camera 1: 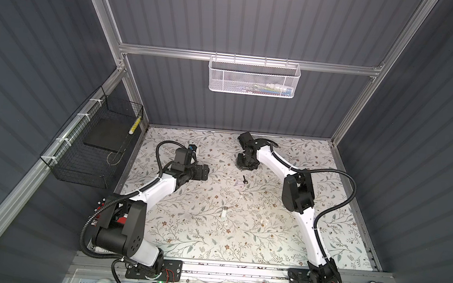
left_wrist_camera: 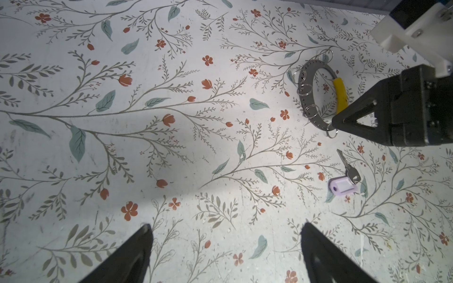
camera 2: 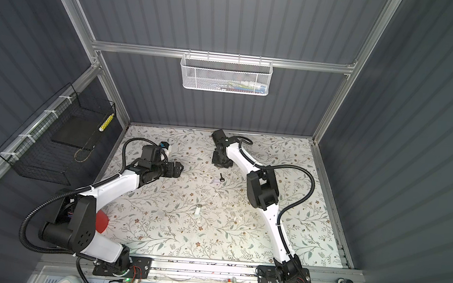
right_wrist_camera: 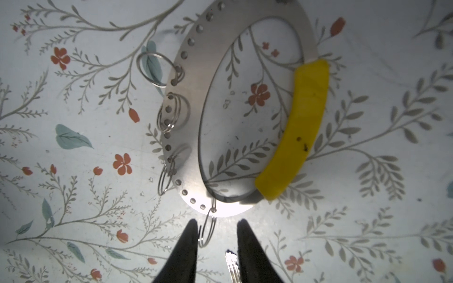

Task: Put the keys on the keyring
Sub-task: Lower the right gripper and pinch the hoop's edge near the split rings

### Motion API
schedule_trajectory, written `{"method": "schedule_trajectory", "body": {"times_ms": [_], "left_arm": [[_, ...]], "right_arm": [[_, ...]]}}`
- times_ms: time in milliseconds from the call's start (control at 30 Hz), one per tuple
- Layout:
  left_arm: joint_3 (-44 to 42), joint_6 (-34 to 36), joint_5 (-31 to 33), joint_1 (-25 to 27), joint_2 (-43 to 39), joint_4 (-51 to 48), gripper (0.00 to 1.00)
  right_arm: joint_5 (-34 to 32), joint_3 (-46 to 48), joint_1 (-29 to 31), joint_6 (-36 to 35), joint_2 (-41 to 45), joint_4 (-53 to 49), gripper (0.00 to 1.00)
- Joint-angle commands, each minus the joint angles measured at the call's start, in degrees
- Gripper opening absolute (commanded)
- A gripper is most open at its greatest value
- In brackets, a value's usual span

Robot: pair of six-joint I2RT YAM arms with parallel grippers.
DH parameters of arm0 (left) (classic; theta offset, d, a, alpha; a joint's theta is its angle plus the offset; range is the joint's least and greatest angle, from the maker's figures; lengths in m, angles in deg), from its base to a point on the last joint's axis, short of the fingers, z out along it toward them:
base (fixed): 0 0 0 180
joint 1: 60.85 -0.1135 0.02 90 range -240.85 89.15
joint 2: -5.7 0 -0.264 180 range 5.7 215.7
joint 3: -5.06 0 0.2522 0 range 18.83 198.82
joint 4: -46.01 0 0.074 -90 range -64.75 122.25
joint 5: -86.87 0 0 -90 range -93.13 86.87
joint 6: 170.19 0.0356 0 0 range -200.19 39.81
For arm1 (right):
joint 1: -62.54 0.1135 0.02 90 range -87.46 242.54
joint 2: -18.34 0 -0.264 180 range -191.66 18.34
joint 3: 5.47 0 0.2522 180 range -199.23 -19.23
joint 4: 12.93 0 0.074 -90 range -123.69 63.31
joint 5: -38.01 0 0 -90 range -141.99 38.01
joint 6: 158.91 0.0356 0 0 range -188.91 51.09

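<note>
Keyring [right_wrist_camera: 188, 137] flat; right end effector [right_wrist_camera: 218, 221] narrowly parted around split ring [right_wrist_camera: 207, 230]; left end effector [left_wrist_camera: 226, 225] wide open.

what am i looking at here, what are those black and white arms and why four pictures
They are two robot arms mounted at the near edge of a flower-patterned table. Two pictures look down on the whole scene from above; the other two come from a camera on each arm's wrist. The left arm's fingers are wide apart, holding nothing. The right arm's fingers are down at the keyring, a metal oval with a yellow segment and small split rings; one ring stands between them, beside a silvery tip, but whether anything is gripped is unclear. A key with a lilac tag and another tagged key lie loose on the table.
</note>
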Motion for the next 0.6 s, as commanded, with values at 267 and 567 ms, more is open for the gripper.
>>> {"method": "schedule_trajectory", "body": {"times_ms": [267,567], "left_arm": [[1.67,0.39,0.1,0.52,0.84,-1.24,0.95],[1.74,0.43,0.01,0.51,1.11,-1.22,0.95]], "right_arm": [[-0.29,-2.13,0.27,-0.63,-2.1,-2.03,0.26],[-1.16,-7.94,1.39,-2.34,-5.27,-5.48,0.32]]}}
